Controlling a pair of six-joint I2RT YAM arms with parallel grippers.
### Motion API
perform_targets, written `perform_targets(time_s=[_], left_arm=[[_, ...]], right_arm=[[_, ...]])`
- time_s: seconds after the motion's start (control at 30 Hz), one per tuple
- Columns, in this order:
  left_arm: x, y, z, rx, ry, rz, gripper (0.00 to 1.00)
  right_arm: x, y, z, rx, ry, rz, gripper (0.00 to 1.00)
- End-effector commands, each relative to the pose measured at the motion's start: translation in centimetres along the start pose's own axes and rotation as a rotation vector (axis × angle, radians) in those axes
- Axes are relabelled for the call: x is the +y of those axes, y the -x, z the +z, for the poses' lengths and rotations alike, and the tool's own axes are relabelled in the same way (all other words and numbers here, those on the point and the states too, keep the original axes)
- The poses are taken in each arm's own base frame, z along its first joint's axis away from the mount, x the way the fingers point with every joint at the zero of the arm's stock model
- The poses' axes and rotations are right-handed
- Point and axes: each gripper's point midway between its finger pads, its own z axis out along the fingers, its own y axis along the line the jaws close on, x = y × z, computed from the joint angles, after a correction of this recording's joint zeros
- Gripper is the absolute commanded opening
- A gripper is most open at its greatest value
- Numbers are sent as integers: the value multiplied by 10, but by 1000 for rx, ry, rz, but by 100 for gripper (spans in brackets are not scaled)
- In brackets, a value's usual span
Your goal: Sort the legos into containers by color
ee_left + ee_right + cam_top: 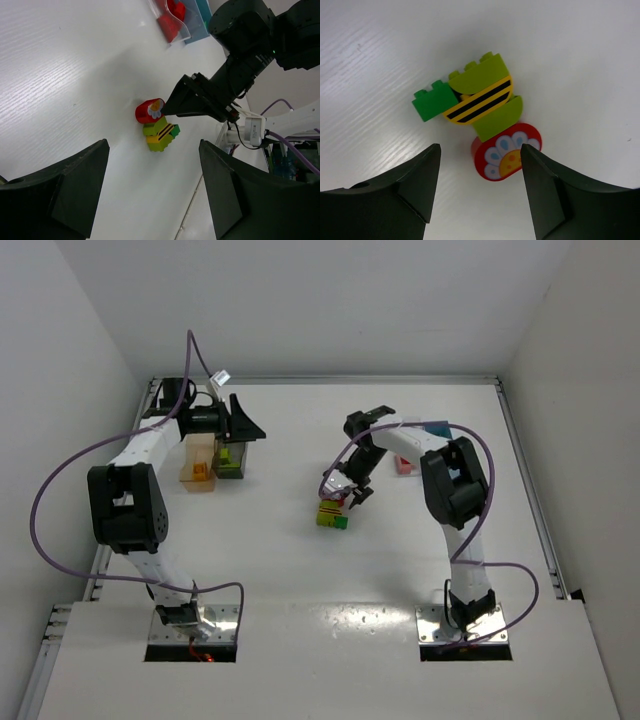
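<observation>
A small cluster of legos [480, 102] lies on the white table: a green brick [431, 100], lime pieces, a yellow black-striped piece and a red flower-printed brick [506, 152]. My right gripper [480, 170] is open just over it, its right finger [542, 185] at the red brick's edge. From above, the cluster [333, 516] sits mid-table under the right gripper [348, 495]. My left gripper [250, 430] is open and holds nothing, hovering by the orange container [198, 468] and the dark grey container [232, 462]. In the left wrist view the cluster [157, 129] lies beyond the left gripper [152, 190].
A clear container [404, 466] holding red bricks and a light blue container [436, 427] stand at the back right, behind the right arm. They also show in the left wrist view, clear container [172, 20] and blue container [202, 15]. White walls enclose the table.
</observation>
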Motion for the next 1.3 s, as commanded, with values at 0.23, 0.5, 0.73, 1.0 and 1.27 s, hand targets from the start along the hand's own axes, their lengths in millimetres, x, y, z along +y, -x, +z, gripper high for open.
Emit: perform_targets(time_s=[0.23, 0.5, 0.73, 1.0, 1.27], left_arm=[[-10, 13, -7, -30, -33, 42, 79], [-5, 21, -17, -59, -16, 30, 79], [-3, 19, -19, -66, -11, 18, 79], [-4, 15, -20, -69, -12, 16, 79], [0, 19, -26, -87, -2, 9, 79]], right_arm=[[-56, 32, 2, -60, -20, -924, 64], [-40, 27, 11, -98, 59, -965, 63], [-40, 26, 34, -98, 48, -1022, 63], [-67, 32, 40, -28, -76, -1135, 63], [-69, 46, 48, -24, -104, -1202, 71]])
